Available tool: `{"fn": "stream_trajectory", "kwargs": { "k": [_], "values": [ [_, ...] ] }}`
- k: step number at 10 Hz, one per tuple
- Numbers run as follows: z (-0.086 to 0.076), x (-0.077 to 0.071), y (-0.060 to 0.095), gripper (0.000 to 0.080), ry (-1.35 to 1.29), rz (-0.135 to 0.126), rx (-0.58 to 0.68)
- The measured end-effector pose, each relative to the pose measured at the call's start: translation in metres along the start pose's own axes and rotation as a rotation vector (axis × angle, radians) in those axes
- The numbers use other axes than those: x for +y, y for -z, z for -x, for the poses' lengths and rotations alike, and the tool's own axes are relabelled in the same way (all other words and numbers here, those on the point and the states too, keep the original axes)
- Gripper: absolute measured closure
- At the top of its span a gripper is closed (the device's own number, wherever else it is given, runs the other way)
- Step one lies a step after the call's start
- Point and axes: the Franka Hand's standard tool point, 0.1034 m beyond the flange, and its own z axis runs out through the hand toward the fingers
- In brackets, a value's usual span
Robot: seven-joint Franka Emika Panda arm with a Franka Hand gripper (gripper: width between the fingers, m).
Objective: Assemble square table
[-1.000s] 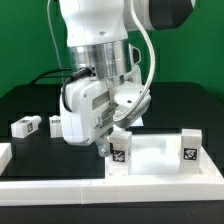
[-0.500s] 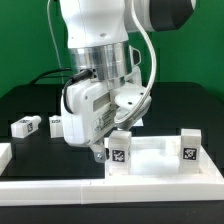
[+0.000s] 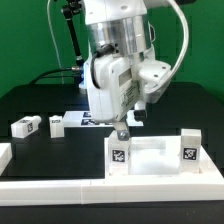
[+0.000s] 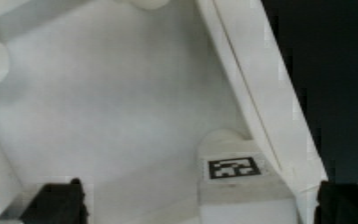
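hovers just over the square table top (image 3: pixel 150 166) (image 4: pixel 105 120), gripper (image 3: pixel 121 134) (image 4: pixel 202 204) spread wide, clasping nothing; shows a leg (image 3: pixel 25 126) and a second leg (image 3: pixel 57 123) well apart from that top.

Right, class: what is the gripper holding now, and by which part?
Nothing. The gripper hangs open above the square table top, its jaws wide apart with nothing between them.

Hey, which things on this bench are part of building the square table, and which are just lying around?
For the job: square table top, one leg, another leg, gripper.
Just lying about: marker board, border wall.
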Motion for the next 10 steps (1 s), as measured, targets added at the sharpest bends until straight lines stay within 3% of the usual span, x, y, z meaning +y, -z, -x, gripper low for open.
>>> {"fn": "stream_trajectory", "kwargs": {
  "k": [3, 4, 6, 8, 9, 10],
  "values": [
    [0.002, 0.001, -0.001, 0.015, 0.006, 0.004, 0.001],
    [0.01, 0.006, 0.0, 0.015, 0.031, 0.028, 0.0],
    [0.024, 0.026, -0.001, 0.015, 0.115, 0.051, -0.002],
    [0.022, 0.044, -0.009, 0.015, 0.219, 0.081, 0.005],
    [0.022, 0.047, -0.01, 0.015, 0.219, 0.097, 0.004],
    [0.022, 0.046, -0.01, 0.015, 0.218, 0.095, 0.004]
  ]
}}
